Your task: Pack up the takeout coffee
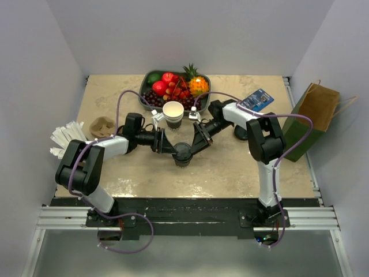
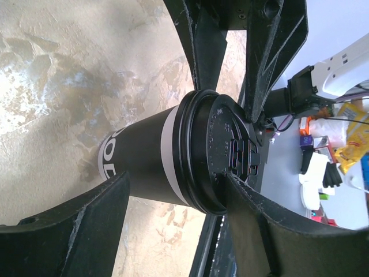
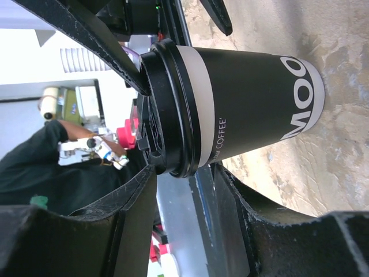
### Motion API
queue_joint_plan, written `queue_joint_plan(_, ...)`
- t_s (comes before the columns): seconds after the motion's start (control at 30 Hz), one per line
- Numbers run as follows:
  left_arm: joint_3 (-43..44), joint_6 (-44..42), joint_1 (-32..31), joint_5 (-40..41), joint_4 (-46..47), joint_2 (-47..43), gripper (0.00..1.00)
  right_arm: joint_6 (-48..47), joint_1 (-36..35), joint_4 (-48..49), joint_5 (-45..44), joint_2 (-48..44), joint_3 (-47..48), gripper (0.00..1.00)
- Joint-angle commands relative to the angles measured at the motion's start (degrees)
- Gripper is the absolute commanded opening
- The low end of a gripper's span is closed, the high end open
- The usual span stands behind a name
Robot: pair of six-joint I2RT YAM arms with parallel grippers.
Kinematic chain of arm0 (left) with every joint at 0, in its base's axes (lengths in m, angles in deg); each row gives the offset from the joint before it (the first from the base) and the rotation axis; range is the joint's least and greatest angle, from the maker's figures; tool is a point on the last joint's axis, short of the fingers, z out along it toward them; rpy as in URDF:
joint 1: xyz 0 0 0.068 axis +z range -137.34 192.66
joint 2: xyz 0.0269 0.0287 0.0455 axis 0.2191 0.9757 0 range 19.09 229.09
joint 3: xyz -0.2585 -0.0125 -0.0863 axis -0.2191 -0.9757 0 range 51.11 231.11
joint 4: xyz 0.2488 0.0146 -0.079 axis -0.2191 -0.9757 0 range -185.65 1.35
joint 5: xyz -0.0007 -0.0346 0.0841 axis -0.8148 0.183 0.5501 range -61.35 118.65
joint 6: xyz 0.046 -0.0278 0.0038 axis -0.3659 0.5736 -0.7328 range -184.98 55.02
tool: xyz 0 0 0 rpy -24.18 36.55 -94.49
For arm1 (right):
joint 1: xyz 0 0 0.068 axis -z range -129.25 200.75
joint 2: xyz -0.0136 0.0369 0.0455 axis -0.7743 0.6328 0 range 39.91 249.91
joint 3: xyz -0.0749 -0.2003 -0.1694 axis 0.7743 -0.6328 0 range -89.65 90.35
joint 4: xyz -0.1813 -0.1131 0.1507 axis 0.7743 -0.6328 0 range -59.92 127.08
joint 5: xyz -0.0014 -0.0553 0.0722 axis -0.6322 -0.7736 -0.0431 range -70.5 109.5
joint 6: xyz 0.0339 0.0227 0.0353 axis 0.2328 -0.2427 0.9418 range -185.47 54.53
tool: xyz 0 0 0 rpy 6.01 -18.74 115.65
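Top external view: takeout coffee (image 1: pixel 183 154) upright mid-tabletop (image 1: pixel 230 173), bare marble nearer; left pincer (image 1: pixel 173 151) and right pincer (image 1: pixel 193 149) reach its lid from both sides, clamped or not I cannot tell; white cup (image 1: pixel 173 112) and fruit tray (image 1: pixel 144 86) farther; paper bag (image 1: pixel 314 118) at right edge.

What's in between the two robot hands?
The coffee, between the left gripper and right gripper. The top view shows it.

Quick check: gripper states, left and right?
Left gripper: open, fingertips against the side of the takeout coffee, not holding it.
Right gripper: part shut, jaws at its top edge, grip not certain.
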Motion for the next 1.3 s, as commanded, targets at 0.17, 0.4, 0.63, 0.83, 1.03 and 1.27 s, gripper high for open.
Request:
queue_joint_plan(0.17,-1.2,-1.7,1.0,2.1,2.6,1.1,0.75,0.0,-0.4,7.7,-6.6,0.9,-1.8,0.45)
queue_joint_plan(0.4,-1.5,9.5,1.9,-3.0,15.9,-0.5,0.77,0.0,-0.3,7.1,-5.5,0.8,0.4,0.46)
queue_joint_plan(0.63,-2.9,17.3,3.2,-0.1,21.8,1.7,0.75,-0.9,-0.3,5.9,-6.1,1.0,1.5,0.47)
queue_joint_plan(0.83,-2.5,16.5,3.2,0.2,19.4,3.5,0.75,-0.9,-0.3,5.7,-6.1,1.1,1.6,0.47)
queue_joint_plan(1.03,-1.3,9.7,3.3,5.9,9.1,5.6,0.71,-0.8,-0.4,5.9,-6.2,1.3,1.6,0.47)
queue_joint_plan(1.27,-2.9,9.4,3.3,10.6,7.3,8.2,0.69,-0.8,-0.4,5.8,-6.7,1.5,1.5,0.47)
